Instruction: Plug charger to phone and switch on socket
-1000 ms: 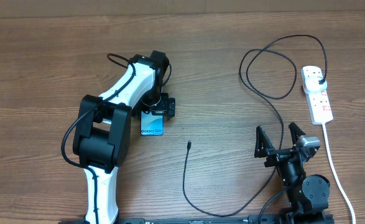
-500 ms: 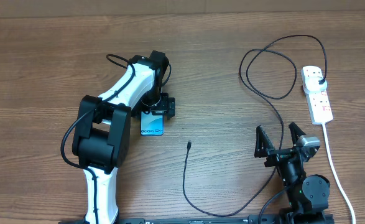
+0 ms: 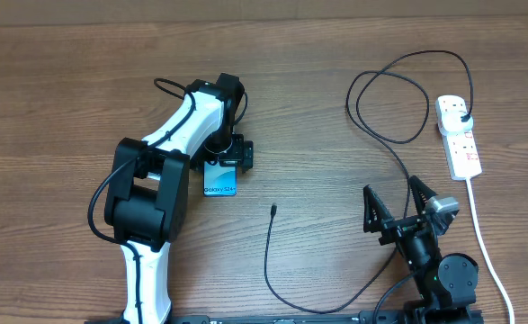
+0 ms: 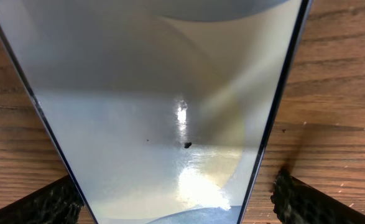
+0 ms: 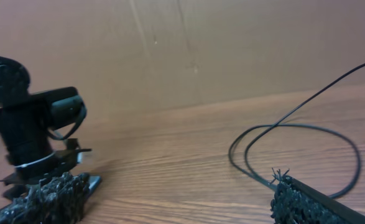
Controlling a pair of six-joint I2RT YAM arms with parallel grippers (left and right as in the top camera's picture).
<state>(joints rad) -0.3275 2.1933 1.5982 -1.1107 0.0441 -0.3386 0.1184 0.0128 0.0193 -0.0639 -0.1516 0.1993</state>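
Near the wooden table's [image 3: 66, 90] centre, the left gripper [image 3: 225, 160] is straddling the slim lit-screen phone [image 3: 219, 184]. Right gripper [image 3: 397, 209] is hovering with jaws spread beside the thin black charger cable [image 3: 268, 252], whose plug is sitting in the white oblong socket strip [image 3: 459, 137].

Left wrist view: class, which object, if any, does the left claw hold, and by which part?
The left claw straddles the phone, its fingers beside the long edges. They do not grip it.

Robot lab bench: bare wooden table [image 3: 57, 99], cardboard backdrop [image 5: 232, 43]
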